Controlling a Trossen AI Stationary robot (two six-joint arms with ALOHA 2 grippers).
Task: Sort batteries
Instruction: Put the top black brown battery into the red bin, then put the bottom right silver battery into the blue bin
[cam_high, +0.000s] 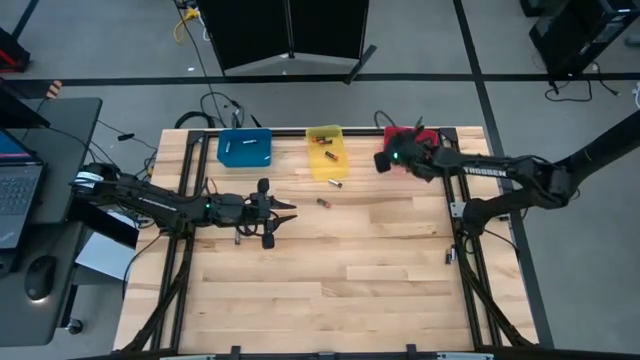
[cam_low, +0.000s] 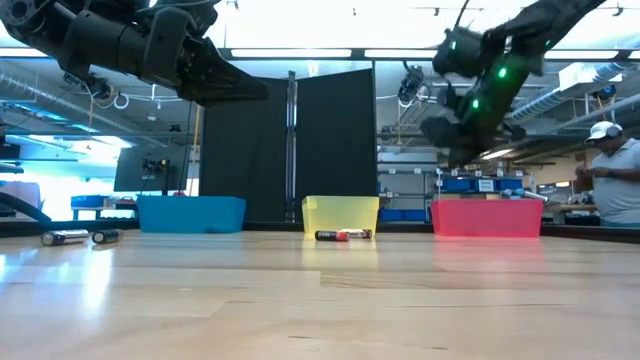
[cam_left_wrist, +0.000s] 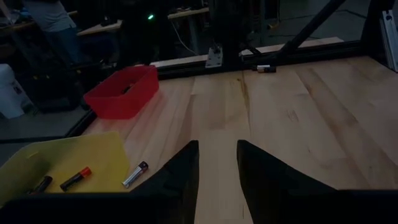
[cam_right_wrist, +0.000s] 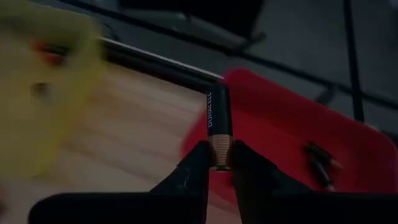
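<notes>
The right gripper (cam_right_wrist: 217, 163) is closed on a battery (cam_right_wrist: 218, 127), clamped at its copper-coloured end so that the black body stands out beyond the fingertips. In the high view the right gripper (cam_high: 392, 160) is seen at the upper right of centre, at the near-left corner of the red bin (cam_high: 405, 136), above the table (cam_high: 330, 280). In the right wrist view the battery is held over the red bin's (cam_right_wrist: 280, 130) edge, and two dark batteries (cam_right_wrist: 320, 160) lie inside the bin at the right of the frame.

The left gripper (cam_high: 283, 210) is seen left of centre in the high view, with its fingers apart and nothing between them. In the left wrist view its two dark fingers (cam_left_wrist: 183, 180) show a clear gap over bare wood.

Three bins are lined along the upper edge of the table in the high view: the blue bin (cam_high: 245, 148) at the left, the yellow bin (cam_high: 327, 150) in the middle, the red one at the right. Batteries are seen in the yellow bin (cam_high: 322, 142), and small ones in the blue bin (cam_high: 228, 145). Loose batteries lie on the wood just below the yellow bin (cam_high: 335, 184) and slightly lower (cam_high: 323, 202), and another beside the left gripper (cam_high: 241, 238). In the low view two batteries (cam_low: 343, 235) rest end to end before the yellow bin (cam_low: 341, 213), and two more (cam_low: 80, 237) lie at the far left.

A person (cam_low: 612, 180) is seen at the right edge of the low view.
</notes>
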